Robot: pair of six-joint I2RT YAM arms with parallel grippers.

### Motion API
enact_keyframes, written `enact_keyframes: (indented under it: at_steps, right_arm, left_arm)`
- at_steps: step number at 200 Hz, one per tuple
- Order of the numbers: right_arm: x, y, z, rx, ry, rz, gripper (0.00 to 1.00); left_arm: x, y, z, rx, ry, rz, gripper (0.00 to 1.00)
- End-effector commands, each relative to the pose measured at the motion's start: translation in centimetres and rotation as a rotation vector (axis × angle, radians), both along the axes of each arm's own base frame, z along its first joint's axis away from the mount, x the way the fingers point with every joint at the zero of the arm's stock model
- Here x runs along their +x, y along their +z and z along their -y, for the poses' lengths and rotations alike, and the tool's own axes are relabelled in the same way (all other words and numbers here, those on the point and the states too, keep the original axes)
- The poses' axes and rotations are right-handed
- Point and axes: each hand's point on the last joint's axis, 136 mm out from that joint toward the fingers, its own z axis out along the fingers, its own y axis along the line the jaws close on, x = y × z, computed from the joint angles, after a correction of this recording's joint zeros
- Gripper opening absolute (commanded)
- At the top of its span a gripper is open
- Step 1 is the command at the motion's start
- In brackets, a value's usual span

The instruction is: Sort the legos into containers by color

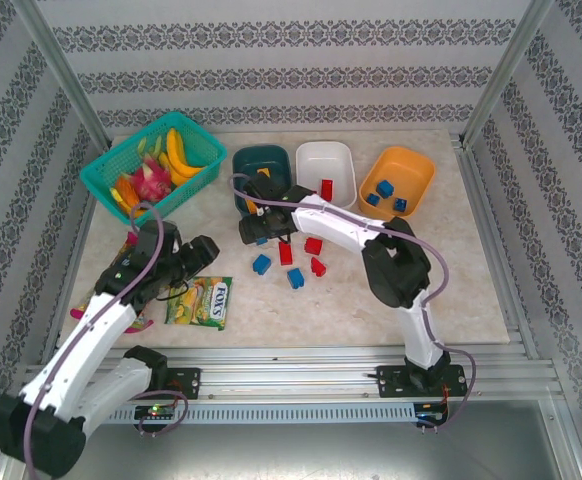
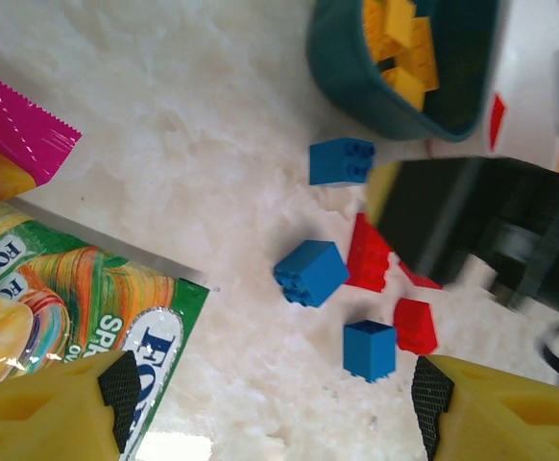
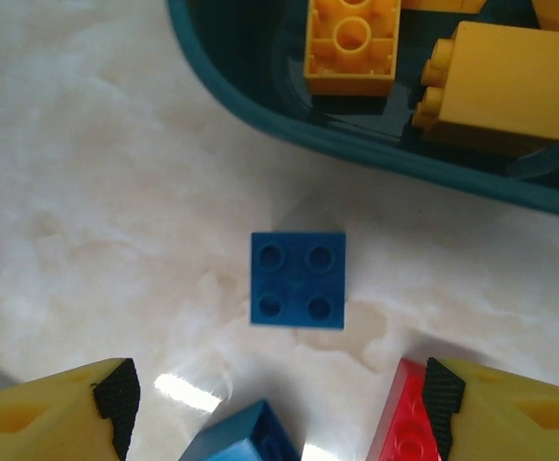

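Observation:
Loose legos lie mid-table: three blue ones and three red ones around [image 1: 313, 245]. My right gripper [image 1: 257, 226] hangs open just in front of the dark teal tub [image 1: 261, 165]. Its wrist view has a blue brick [image 3: 299, 279], studs up, beyond the open gripper [image 3: 279, 403], and a red brick [image 3: 404, 423] against the right pad. Yellow bricks [image 3: 352, 43] lie in the teal tub [image 3: 356, 144]. My left gripper [image 1: 204, 253] is open over bare table [image 2: 275, 403], short of a blue brick [image 2: 370, 350]. The white tub [image 1: 326, 165] holds a red brick [image 1: 326, 187]; the orange tub [image 1: 398, 180] holds blue ones.
A bright teal mesh basket [image 1: 151, 165] with toy fruit stands at the back left. Candy bags [image 1: 203, 302] lie under my left arm, the green one [image 2: 59, 298] beside the left finger. The right arm's black gripper body [image 2: 481, 230] hangs over the bricks in the left wrist view.

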Motion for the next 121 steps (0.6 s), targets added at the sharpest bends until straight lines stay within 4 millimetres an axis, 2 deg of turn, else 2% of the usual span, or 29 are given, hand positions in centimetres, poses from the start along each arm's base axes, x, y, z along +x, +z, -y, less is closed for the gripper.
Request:
enact_keyframes:
  at_steps: [1, 31, 53, 75, 96, 121]
  right_arm:
    - [0.8, -1.4, 0.4, -0.088, -0.006, 0.019, 0.8]
    - [1.5, -3.1, -0.1, -0.108, -0.003, 0.0, 0.79]
    - [1.9, -3.7, -0.8, -0.1, 0.003, -0.005, 0.75]
    - [2.2, -4.4, -1.2, -0.103, -0.002, -0.022, 0.67]
    - [2.3, -4.9, -1.4, -0.102, -0.007, -0.038, 0.55]
    - [2.4, -4.7, -1.6, -0.092, -0.011, -0.048, 0.43]
  left_arm:
    - [-1.2, 0.5, -0.6, -0.009, 0.013, 0.03, 0.79]
    - [-2.1, 1.2, -0.6, -0.036, 0.01, 0.063, 0.81]
    - [-2.5, 1.3, -0.6, -0.037, 0.005, 0.058, 0.81]
    - [-2.6, 1.6, -0.6, -0.036, -0.004, 0.061, 0.81]
    - [-2.6, 1.9, -0.5, -0.036, -0.011, 0.066, 0.8]
    - [-2.6, 2.0, -0.4, -0.037, -0.016, 0.067, 0.8]
